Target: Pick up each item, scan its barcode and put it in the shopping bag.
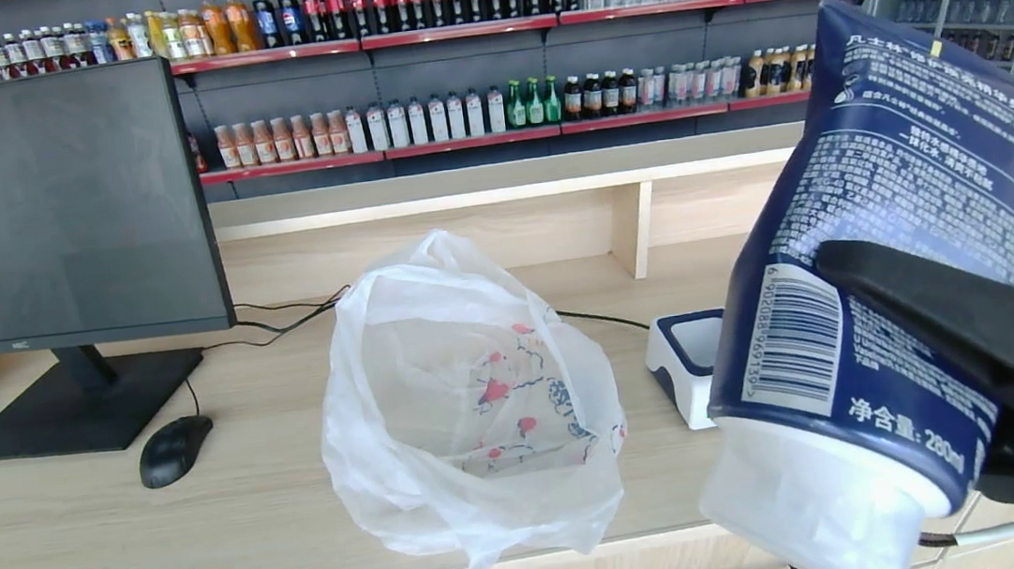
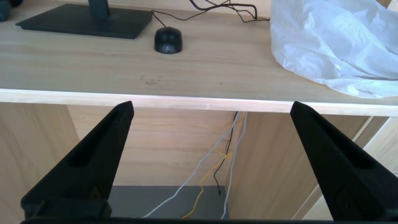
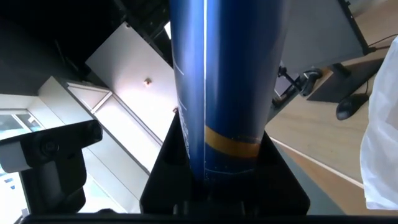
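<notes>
Close to the head camera, the right gripper (image 1: 906, 318) clamps a dark blue tube (image 1: 874, 189). The tube is held in the air above the right front edge of the counter (image 1: 119, 542), with its white cap down and tilted toward the camera. One black finger crosses its printed side, and a barcode sits just above the cap. The right wrist view shows the tube's other side: plain blue with a gold band, pinched between the two fingers.

The left wrist view shows the left gripper (image 2: 211, 109) spread wide with nothing in it, in front of the counter's front edge. Cables (image 2: 217, 168) hang under the counter.

On the counter, the white bag (image 1: 468, 402) stands open at centre, left of the tube. A scanner (image 1: 680, 365) sits just behind the tube, partly hidden. Bare wood lies between the bag and the mouse (image 1: 174, 450), and the monitor (image 1: 52, 210) stands farther left. Bottle shelves (image 1: 462, 33) line the far wall.
</notes>
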